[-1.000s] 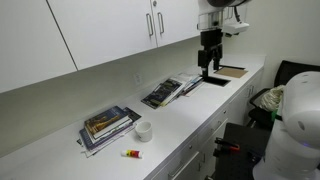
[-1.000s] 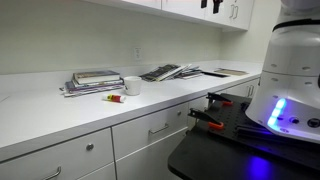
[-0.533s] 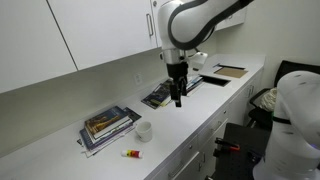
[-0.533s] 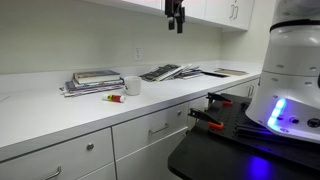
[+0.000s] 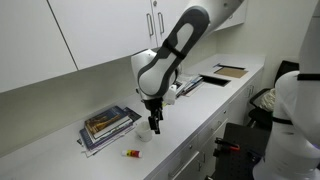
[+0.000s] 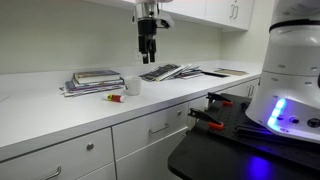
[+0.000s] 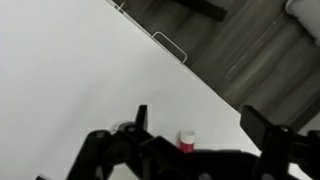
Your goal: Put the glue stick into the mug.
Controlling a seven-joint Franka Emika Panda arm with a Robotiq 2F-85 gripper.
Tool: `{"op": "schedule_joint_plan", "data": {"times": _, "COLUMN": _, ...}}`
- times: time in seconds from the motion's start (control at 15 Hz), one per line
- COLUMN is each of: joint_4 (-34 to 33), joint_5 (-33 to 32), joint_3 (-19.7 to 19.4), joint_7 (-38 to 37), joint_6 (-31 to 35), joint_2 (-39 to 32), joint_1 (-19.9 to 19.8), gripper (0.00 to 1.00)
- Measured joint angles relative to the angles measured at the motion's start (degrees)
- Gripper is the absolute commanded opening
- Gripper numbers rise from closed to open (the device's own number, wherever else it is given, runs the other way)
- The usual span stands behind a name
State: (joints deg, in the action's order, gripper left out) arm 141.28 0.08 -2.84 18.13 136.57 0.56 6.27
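Note:
The glue stick [image 5: 131, 153] lies on the white counter near its front edge, red end showing; it also shows in an exterior view [image 6: 114, 98]. The white mug [image 5: 142, 133] stands just behind it, next to the stack of books, and shows too in an exterior view [image 6: 132, 86]. My gripper [image 5: 155, 125] hangs open and empty above the counter, beside the mug and well above it [image 6: 147, 55]. In the wrist view the glue stick's red end [image 7: 186, 141] shows between the open fingers [image 7: 200, 125]. The mug is partly hidden behind the left finger in the wrist view.
A stack of books [image 5: 105, 125] lies to the left of the mug, also in an exterior view [image 6: 92, 80]. Spread magazines [image 5: 170, 90] and a brown board [image 5: 230, 72] lie further along the counter. The counter's front edge and a drawer handle [image 7: 170, 45] are close.
The arm has swung along the counter from the brown board, past the magazines, to over the mug and glue stick, and has come lower. The glue stick and mug have not moved.

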Motion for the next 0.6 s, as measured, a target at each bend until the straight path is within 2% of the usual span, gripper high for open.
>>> {"op": "schedule_joint_plan", "data": {"times": 0.33, "joint_4": -8.64, "joint_5": 1.76, "joint_3": 4.15, "joint_7": 1.89, "joint_6": 3.55, "joint_2": -14.47, "joint_1": -0.63, "gripper": 1.00}}
{"op": "schedule_joint_plan", "data": {"times": 0.6, "joint_4": -14.62, "joint_5": 0.63, "joint_3": 5.15, "joint_7": 1.46, "joint_6": 5.34, "joint_2": -22.83, "joint_1": -0.86, "gripper": 0.99}}
